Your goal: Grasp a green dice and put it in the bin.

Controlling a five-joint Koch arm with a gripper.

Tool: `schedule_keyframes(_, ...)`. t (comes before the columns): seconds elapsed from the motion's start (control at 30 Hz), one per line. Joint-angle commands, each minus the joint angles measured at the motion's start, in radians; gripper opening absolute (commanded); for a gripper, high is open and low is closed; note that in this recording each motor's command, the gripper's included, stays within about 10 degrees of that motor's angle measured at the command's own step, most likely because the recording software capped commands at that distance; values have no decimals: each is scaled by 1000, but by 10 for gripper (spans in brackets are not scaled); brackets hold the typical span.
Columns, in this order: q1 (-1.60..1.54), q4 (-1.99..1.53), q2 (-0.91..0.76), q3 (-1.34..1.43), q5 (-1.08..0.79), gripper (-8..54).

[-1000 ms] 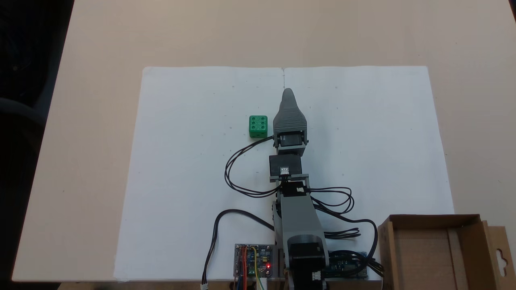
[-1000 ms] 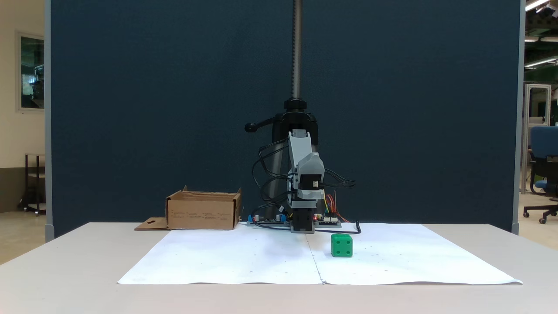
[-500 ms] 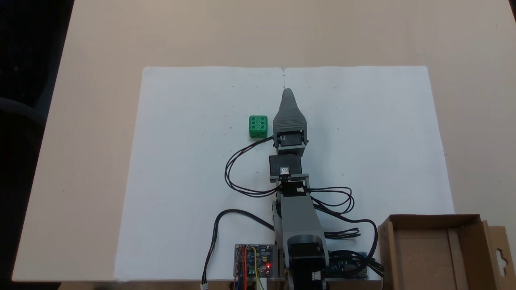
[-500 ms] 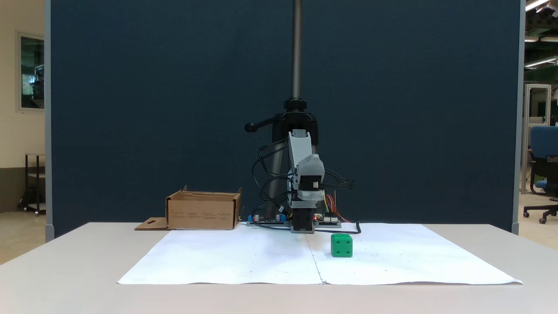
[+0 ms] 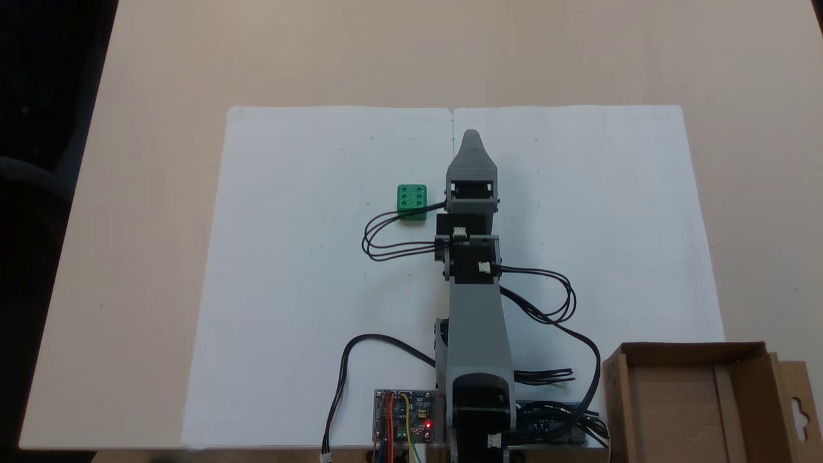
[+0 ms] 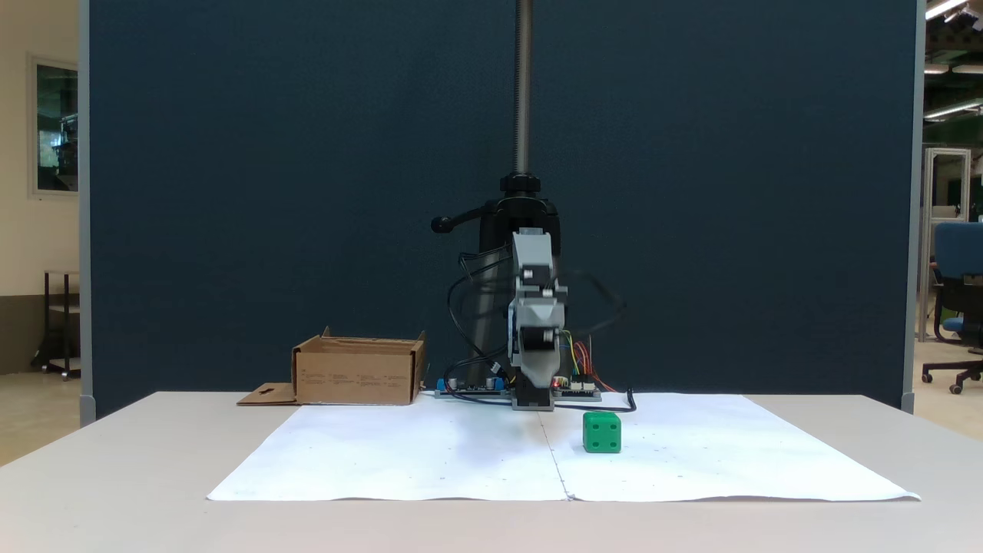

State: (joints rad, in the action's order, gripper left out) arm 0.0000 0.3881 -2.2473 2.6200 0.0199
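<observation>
You have one green die (image 5: 411, 202) on the white paper sheet (image 5: 289, 289), six pips facing up in the fixed view from above; in the fixed view from the front it sits on the paper (image 6: 691, 461) to the right of the centre crease, die (image 6: 601, 432) resting flat and untouched. One arm (image 5: 474, 321) reaches out from the bench's near edge along the crease, and its tool (image 5: 471, 136) points away from the base, just to the right of the die in the view from above and apart from it. The tool's two halves lie one over the other from above, and from the front the tool (image 6: 537, 367) is blurred and seen end-on, so you cannot tell whether it is released or clenched; nothing shows in it. One looped black cable (image 5: 386, 235) passes across the die's near edge in the view from above. You have one cardboard bin (image 5: 694, 402) at the lower right corner of that view, beside the arm's base, well apart from the die; from the front the bin (image 6: 359, 373) stands left of the arm. One circuit board (image 5: 404, 423) with a red light sits at the base. The bench (image 5: 161, 77) is beige.
</observation>
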Motion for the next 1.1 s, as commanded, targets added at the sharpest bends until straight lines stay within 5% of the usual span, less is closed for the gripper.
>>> schedule_keyframes(0.0,9,-155,-123,-87,-52,417)
schedule_keyframes(0.3,-94,-696,-106,-252,-52,417)
schedule_keyframes(0.53,-150,-1057,61,-410,-29,416)
schedule_keyframes(1.07,-209,-1319,422,-787,278,416)
